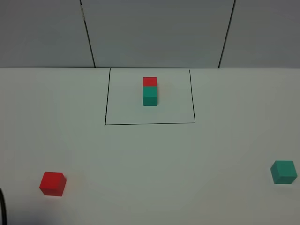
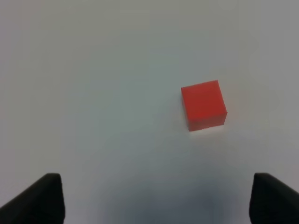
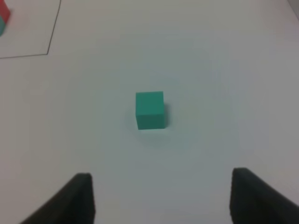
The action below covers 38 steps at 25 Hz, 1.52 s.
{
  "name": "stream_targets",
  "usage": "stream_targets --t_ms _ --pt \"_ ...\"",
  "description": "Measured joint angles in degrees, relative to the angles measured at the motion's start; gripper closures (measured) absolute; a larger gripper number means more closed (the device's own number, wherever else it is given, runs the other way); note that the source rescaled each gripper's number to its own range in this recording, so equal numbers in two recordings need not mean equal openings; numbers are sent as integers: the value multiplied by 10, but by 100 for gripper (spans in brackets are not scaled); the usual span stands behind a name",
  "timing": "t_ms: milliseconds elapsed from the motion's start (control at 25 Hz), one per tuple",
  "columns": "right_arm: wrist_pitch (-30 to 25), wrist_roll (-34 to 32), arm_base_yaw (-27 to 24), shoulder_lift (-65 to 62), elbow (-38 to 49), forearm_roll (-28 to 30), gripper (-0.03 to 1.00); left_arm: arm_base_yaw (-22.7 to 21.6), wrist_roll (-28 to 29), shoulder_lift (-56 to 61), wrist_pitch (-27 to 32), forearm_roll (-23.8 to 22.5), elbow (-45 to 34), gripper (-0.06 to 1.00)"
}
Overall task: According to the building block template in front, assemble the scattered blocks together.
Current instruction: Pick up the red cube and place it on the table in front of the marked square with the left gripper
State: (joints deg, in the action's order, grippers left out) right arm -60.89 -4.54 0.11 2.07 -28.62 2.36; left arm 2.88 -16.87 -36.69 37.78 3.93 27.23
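Observation:
The building block template stands at the table's far middle: a red cube [image 1: 150, 81] touching a teal cube [image 1: 150, 96] in front of it, inside a thin black rectangle [image 1: 150, 123]. Of the scattered blocks, the red one [image 1: 52, 183] lies near the front left and the teal one [image 1: 283, 172] at the right edge. My left gripper [image 2: 159, 193] is open, and the red block [image 2: 203, 105] lies on the table ahead of its fingertips. My right gripper [image 3: 163, 186] is open too, with the teal block [image 3: 150, 109] ahead of it. Neither gripper shows in the high view.
The white table [image 1: 150, 159] meets a grey panelled wall [image 1: 154, 33] at the back. A thin dark edge [image 1: 2, 206] shows at the bottom left corner of the high view. A corner of the template [image 3: 3, 16] and its black line [image 3: 53, 28] appear in the right wrist view.

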Motion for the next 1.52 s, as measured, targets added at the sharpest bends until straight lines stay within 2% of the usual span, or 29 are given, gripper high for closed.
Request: stream_targets --t_ms 160,360,560,760,920,1080,1280,1520 --pt "0 0 0 0 0 0 41 10 -30 -97 -38 0 22 7" --pt "0 0 0 0 0 0 41 16 -99 -242 -28 -1 136 7" --pt "0 0 0 0 0 0 41 19 -194 -393 67 0 296 7" --pt "0 0 0 0 0 0 41 58 -291 -531 154 -1 407 7" --pt "0 0 0 0 0 0 41 85 -368 -607 187 -8 423 7" --pt "0 0 0 0 0 0 41 109 -389 -643 213 -36 424 7" --pt "0 0 0 0 0 0 41 112 -423 -667 214 -43 423 7" --pt "0 0 0 0 0 0 41 112 -511 -676 197 -43 395 7"
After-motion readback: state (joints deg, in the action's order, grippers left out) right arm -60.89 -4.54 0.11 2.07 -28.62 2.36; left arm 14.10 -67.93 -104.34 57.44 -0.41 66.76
